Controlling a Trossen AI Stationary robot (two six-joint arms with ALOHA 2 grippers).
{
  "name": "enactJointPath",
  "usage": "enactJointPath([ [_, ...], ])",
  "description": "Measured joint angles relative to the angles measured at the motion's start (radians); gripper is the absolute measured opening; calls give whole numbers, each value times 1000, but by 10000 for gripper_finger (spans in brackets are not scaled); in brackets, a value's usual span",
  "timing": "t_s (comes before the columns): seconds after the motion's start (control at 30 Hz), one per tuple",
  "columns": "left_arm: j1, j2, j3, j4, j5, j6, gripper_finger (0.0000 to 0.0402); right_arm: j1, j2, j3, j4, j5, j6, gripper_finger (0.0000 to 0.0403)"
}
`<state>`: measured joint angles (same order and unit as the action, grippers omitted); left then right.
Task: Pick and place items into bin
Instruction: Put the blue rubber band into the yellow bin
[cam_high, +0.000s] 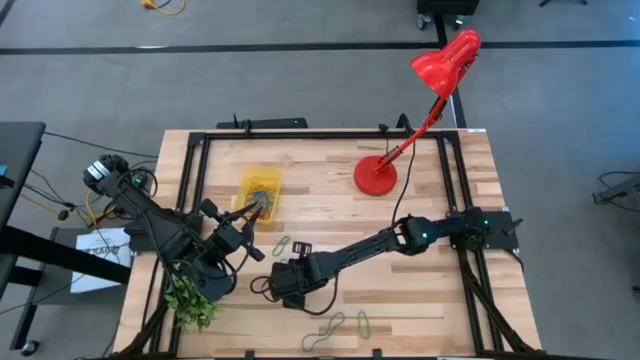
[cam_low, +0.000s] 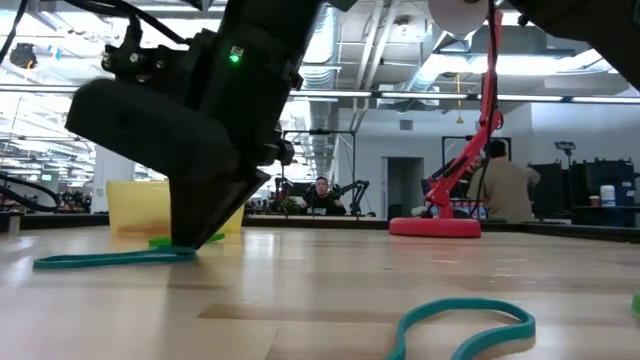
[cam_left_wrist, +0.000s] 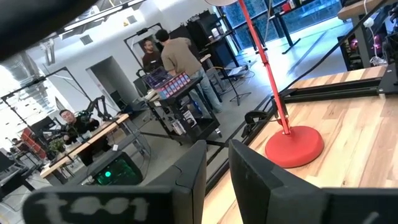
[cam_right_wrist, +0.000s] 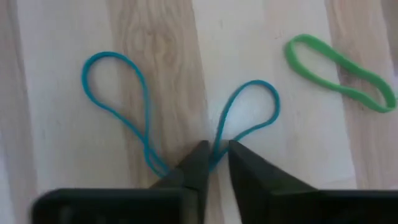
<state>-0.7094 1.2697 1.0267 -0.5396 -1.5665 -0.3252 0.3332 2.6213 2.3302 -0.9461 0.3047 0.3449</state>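
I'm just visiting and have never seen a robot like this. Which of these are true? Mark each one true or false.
1. The right claw is pinching a teal band that lies on the wooden table. True.
2. A green band lies near the teal band without touching it. True.
3. The lamp on the table is blue. False: it is red.
4. The left claw waits at the table's far right edge. False: it is at the near end of the yellow bin, on the table's left half.
5. The leafy plant sits inside the bin. False: it stands near the table's front left corner, beside the left arm.
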Motion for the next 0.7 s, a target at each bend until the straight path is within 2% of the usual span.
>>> enactJointPath([
  [0.1,0,0,0,0,0,0,62,1,1,0,-3,19,-38,9],
  [0.27,0,0,0,0,0,0,62,-2,-12,25,-63,105,-81,9],
  [0.43,0,0,0,0,0,0,62,-25,-81,21,-201,244,-81,6],
  [0.6,0,0,0,3,-1,0,62,-78,-141,17,-382,462,-54,2],
  [0.7,0,0,0,14,-2,3,62,-137,-178,20,-381,507,-54,2],
])
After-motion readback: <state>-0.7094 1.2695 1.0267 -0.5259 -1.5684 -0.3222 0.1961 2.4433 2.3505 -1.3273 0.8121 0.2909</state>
